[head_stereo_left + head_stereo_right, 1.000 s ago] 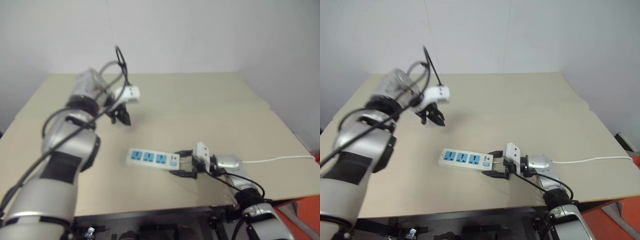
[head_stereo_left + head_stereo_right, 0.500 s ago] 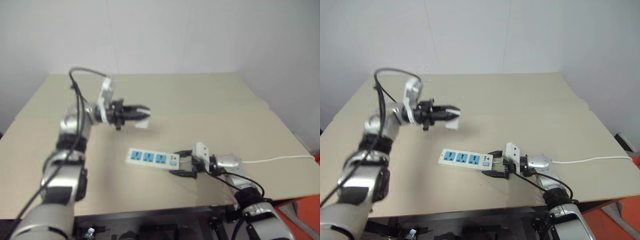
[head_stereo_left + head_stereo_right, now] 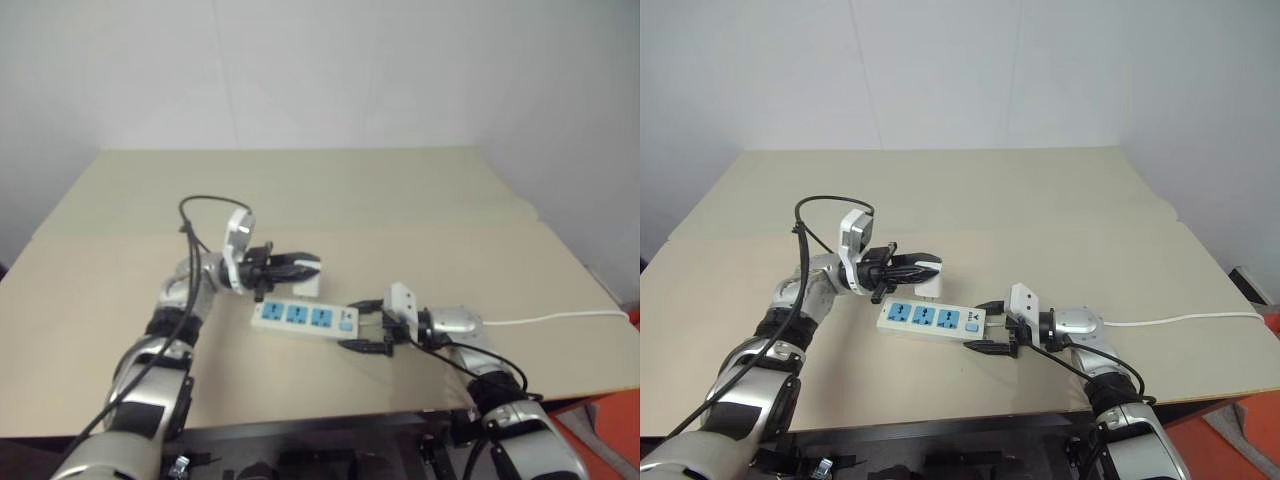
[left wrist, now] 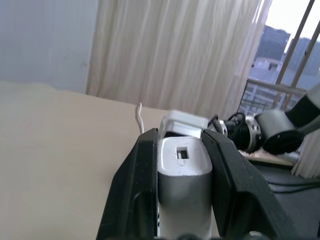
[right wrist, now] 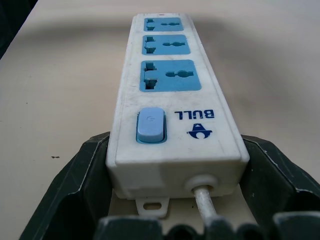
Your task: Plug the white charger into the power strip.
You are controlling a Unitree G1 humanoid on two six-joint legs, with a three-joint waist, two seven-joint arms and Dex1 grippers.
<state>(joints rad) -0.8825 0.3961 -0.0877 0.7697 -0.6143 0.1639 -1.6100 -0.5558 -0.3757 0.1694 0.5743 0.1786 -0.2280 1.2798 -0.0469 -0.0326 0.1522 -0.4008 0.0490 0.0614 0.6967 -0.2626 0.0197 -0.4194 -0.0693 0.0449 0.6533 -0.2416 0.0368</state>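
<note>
The left gripper [image 3: 920,268], clamped on the white charger [image 3: 927,288], hangs just beyond the far edge of the power strip [image 3: 932,319], whose long axis runs left-right on the worktop [image 3: 1040,210], its switch end cradled in the spread right gripper [image 3: 992,326].

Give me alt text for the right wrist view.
The right gripper has its black fingers on either side of the switch end of the power strip, which lies flat on a tan table with three blue sockets, all unused.
</note>
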